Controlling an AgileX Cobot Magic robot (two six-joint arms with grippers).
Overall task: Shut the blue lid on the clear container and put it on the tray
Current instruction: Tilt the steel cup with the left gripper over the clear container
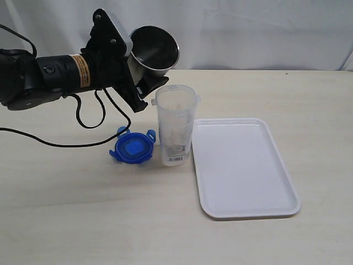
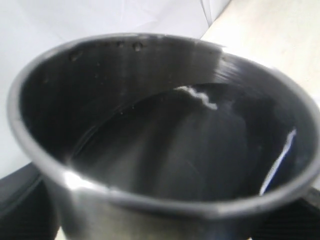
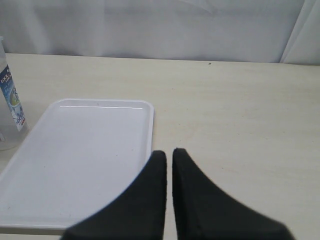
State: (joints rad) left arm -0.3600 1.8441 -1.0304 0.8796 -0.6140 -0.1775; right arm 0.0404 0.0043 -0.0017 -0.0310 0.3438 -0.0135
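The clear container (image 1: 175,126) stands upright and uncovered on the table, just left of the white tray (image 1: 242,165). The blue lid (image 1: 132,148) lies flat on the table to the container's left, touching or nearly touching its base. My left gripper (image 1: 142,83) is shut on a steel tumbler (image 1: 154,51), held tilted in the air above and behind the container's mouth. The tumbler's dark inside (image 2: 165,135) fills the left wrist view. My right gripper (image 3: 169,153) is shut on nothing, over the table by the tray's (image 3: 85,155) edge; the container's side (image 3: 10,100) shows at that view's border.
A black cable (image 1: 88,124) from the left arm loops over the table left of the lid. A white curtain (image 1: 248,27) backs the table's far edge.
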